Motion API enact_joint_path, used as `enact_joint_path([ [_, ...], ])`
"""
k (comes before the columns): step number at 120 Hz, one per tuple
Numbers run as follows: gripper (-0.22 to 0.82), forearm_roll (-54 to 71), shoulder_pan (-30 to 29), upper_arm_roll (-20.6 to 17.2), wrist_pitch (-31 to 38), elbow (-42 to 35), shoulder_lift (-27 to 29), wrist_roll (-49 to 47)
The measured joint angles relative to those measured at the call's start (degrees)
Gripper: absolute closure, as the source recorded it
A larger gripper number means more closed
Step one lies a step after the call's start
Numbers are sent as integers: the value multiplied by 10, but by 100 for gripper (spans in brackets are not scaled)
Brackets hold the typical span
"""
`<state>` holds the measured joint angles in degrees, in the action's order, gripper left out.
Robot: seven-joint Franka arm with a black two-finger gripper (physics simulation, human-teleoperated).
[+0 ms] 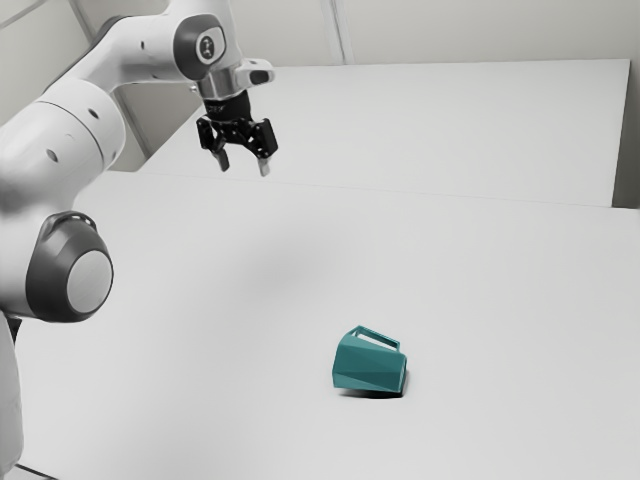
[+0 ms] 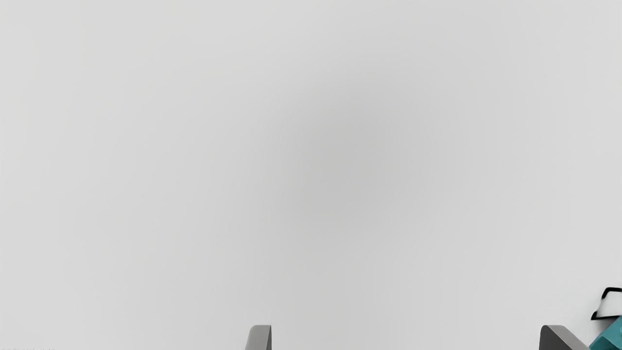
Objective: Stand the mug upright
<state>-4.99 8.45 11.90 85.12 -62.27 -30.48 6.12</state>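
Observation:
My gripper (image 1: 243, 166) hangs high above the table in the exterior view, its fingers apart and nothing between them. In the wrist view the two fingertips of the gripper (image 2: 405, 338) stand wide apart over bare white surface. A teal faceted mug (image 1: 370, 364) lies on its side on the table, lower and further to the exterior view's right than the gripper, its handle on the upper side. Part of the mug (image 2: 611, 336) shows beyond one fingertip in the wrist view, well clear of the fingers.
The white table (image 1: 220, 380) stretches under the arm and around the mug. Behind it, a pale raised panel or surface (image 1: 450, 130) runs along the back, with walls beyond.

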Motion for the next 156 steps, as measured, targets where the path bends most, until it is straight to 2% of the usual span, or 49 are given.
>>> enact_joint_path([
  [31, 0, 0, 4, 0, 4, -26, 16, -14],
  [63, 0, -30, 10, -76, 108, -266, 162, -27],
  [80, 0, -91, 10, -82, 168, -383, 219, -37],
  [102, 0, -209, 1, -81, 203, -497, 271, -36],
  [125, 0, -306, -13, -78, 218, -572, 290, -7],
  [156, 0, -385, -24, -78, 236, -632, 289, 44],
])
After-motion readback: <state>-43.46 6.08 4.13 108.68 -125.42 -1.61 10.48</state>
